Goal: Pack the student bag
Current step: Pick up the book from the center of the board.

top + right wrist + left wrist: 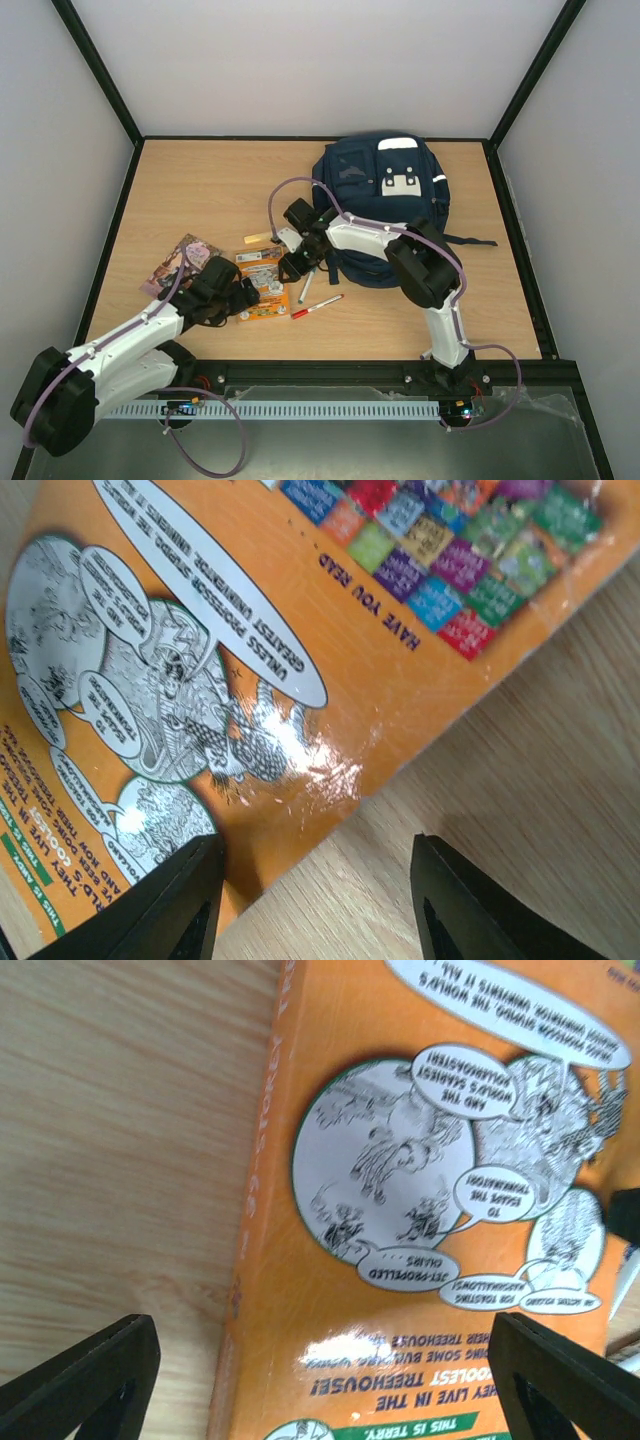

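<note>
- The student bag (pixel 385 205) lies flat on the far right half of the table (pixel 200 190). Its top reaches almost to the back edge, and a strap (pixel 472 241) trails toward the right rim.
- An orange book (pixel 262 283) lies flat near the middle of the table, in front of and to the left of the bag and apart from it.
- The left gripper (pixel 322 1360) hangs low over the book's near end with its jaws released and spread wide. In the left wrist view one finger (pixel 90 1380) is over bare wood and the other is over the cover, with the spine running between them. Nothing is pinched.
- The right gripper (pixel 318 875) hangs over the book's far right edge, jaws parted and holding nothing. One finger (pixel 170 905) is over the cover and the other over wood, and the book's edge runs slantwise through the gap.
- Crowding the book are an illustrated booklet (pixel 183 262) just to its left, partly under the left arm, a small yellow item (pixel 258 238) just beyond it, and a grey pen (pixel 306 286) and a red marker (pixel 316 306) just to its right, between book and bag.
- Bare wood stretches across the far left of the table and along the near right side in front of the bag.
</note>
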`<action>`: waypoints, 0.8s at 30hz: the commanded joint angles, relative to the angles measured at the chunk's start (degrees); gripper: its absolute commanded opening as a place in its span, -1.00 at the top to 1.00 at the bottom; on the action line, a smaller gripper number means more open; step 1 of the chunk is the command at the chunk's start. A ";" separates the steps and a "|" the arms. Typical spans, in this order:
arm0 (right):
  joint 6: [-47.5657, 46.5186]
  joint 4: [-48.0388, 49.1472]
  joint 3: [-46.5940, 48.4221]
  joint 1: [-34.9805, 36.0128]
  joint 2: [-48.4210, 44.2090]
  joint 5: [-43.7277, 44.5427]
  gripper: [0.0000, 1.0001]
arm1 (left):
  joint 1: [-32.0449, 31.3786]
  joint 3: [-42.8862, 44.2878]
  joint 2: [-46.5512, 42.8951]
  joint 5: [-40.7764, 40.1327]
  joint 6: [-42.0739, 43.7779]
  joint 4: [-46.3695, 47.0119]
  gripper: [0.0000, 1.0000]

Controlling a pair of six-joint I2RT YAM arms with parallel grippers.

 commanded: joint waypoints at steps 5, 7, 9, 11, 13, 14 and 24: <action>1.56 -2.65 -1.07 -0.20 2.12 -0.45 0.19 | 1.68 -1.65 -0.60 0.59 2.66 5.24 -0.84; 1.98 -1.80 -1.04 -0.48 3.37 -0.59 0.33 | 2.65 -1.60 -1.07 1.34 3.51 6.84 -0.82; 2.28 -1.71 -1.18 -0.76 4.55 -0.26 0.43 | 4.04 -1.70 -1.33 0.60 3.79 7.89 -0.82; 2.23 -1.76 -1.54 -0.91 5.36 1.47 0.47 | 6.23 -2.01 -1.02 0.42 4.32 9.00 -0.82; 1.88 -1.09 -2.72 -1.00 5.64 4.52 0.52 | 8.52 -2.33 -0.38 1.76 5.46 10.53 -0.79; 1.72 -0.79 -3.44 -0.96 5.76 6.29 0.55 | 9.49 -2.58 0.00 2.77 6.20 11.49 -0.75; -0.28 -1.08 -5.61 -0.96 8.87 18.30 0.79 | 16.08 -5.44 6.00 11.67 8.12 16.98 -0.66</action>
